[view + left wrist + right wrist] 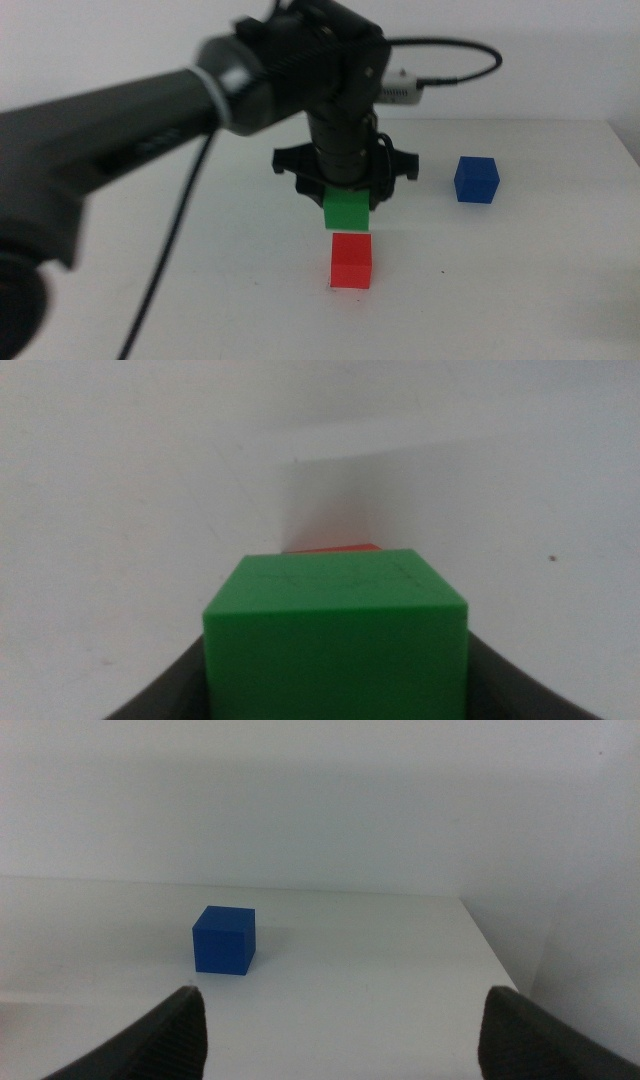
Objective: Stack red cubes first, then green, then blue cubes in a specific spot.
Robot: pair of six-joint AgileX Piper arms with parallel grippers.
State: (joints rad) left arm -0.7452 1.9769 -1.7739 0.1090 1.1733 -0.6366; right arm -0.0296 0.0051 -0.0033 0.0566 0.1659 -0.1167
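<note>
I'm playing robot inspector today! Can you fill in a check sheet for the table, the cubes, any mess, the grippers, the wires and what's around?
Surface: white table, bare where visible.
Job's things: red cube on the table; green cube held just above it, not visibly touching; blue cube alone, off to the right.
Clutter: nothing seen.
Grippers: left gripper shut on the green cube; right gripper open, facing the blue cube, out of the middle view.
Cables: black cable hanging along the left arm; another loops behind.
Surroundings: plain white wall.

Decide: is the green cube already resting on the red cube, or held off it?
Held off it. The left gripper is shut on the green cube, with a sliver of gap above the red cube.
</note>
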